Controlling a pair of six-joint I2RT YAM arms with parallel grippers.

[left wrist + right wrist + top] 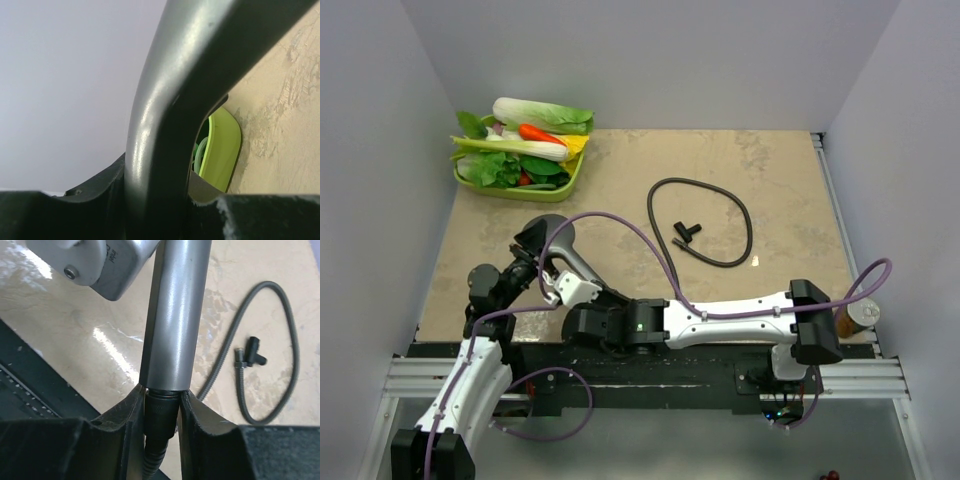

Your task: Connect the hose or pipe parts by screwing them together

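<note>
The dark grey shower head is held up off the table at the near left, with my left gripper shut on its curved neck. Its straight handle runs down to the black hose nut, which sits at the handle's end. My right gripper is shut on that nut, both pads touching its sides; in the top view the gripper reaches in from the right. The hose lies looped on the table, and its far end nut rests beside a small black T-shaped piece.
A green tray of toy vegetables stands at the far left corner, its rim showing past the shower head. A brown cylinder stands at the near right edge. Purple cables arc over both arms. Walls close in three sides.
</note>
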